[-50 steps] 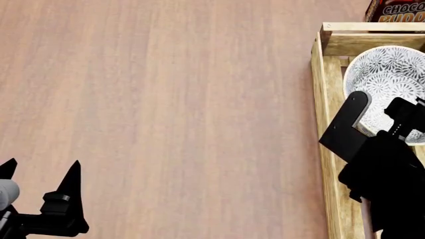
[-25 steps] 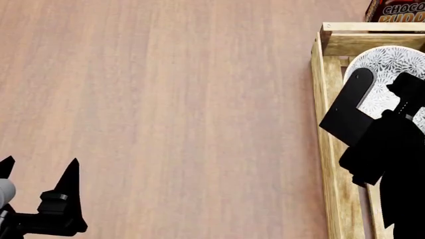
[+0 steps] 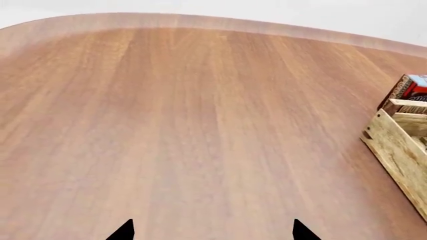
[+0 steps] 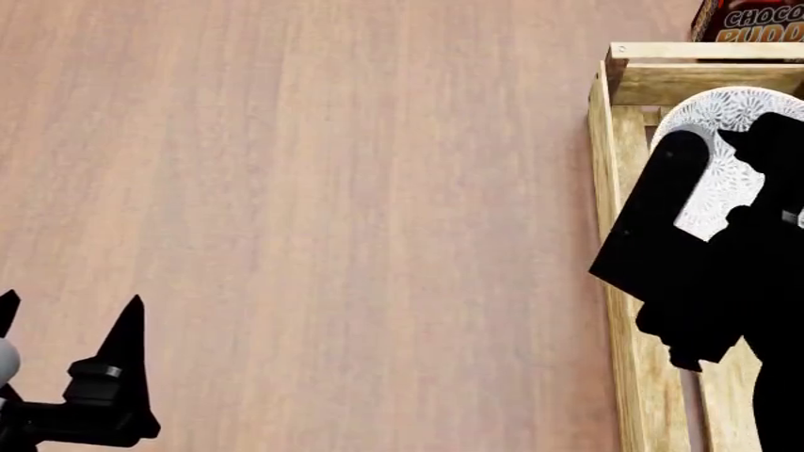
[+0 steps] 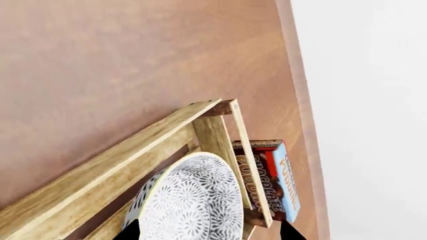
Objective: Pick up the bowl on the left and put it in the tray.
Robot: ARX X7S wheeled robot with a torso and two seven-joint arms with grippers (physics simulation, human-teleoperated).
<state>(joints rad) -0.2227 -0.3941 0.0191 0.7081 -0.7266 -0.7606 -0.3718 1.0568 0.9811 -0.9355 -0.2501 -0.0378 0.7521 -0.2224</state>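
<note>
Grippers first: left gripper point(image 4: 63, 377) idles at 7 o'clock over bare wood-grain table point(image 4: 327, 188), fingers spread, holding nothing. Right gripper point(image 4: 722, 179) at 3 o'clock is open above the bowl point(image 4: 722, 184), white ceramic with grey-blue florals, resting in the slatted light-wood tray point(image 4: 607, 188). Pudding box point(image 4: 754, 19) sits at 1 o'clock.

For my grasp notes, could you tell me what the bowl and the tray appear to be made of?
The bowl looks like glazed ceramic: white, thin-rimmed, with a fine grey-blue floral print inside and out. The tray looks like unfinished light wood: visible grain, separate slats and a darker corner post. Being a render, both are judged on looks alone.
</note>
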